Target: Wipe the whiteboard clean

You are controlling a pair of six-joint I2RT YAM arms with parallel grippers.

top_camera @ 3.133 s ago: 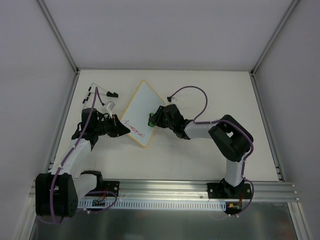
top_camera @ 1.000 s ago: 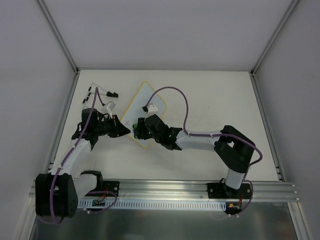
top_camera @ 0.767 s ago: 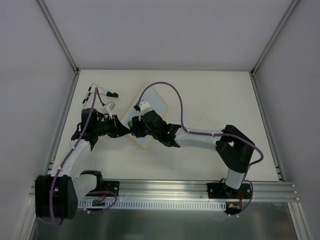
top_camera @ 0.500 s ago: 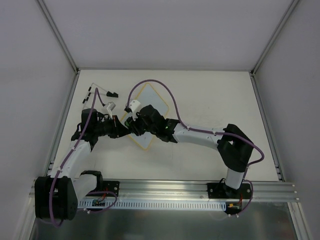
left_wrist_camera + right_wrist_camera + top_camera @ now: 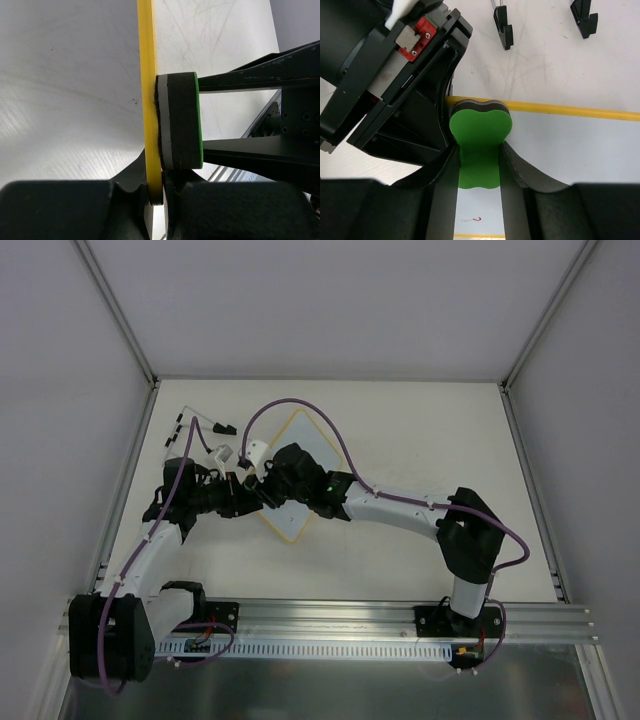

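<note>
Table (image 5: 420, 440): white, walled on three sides, arms mounted at its near edge. Right arm (image 5: 400, 508): stretched far across to the left, a purple cable looping over it. Left arm (image 5: 150, 540): reaching up along the left side, wrist turned inward. Whiteboard (image 5: 311, 436): held up at a tilt left of centre, set cornerwise like a diamond, thin yellow rim, partly covered by the right wrist. Left gripper (image 5: 156, 195): closed tight on the board's left yellow rim, holding it up. Right gripper (image 5: 478, 165): jaws narrow, clasping the eraser (image 5: 480, 125), a green-backed block with a dark pad, pressed face-down on the board right at its rim and just beside the left fingers. Black clips (image 5: 502, 22): several, on the table beyond the board. Red mark (image 5: 476, 219): one small stroke on the white surface.
</note>
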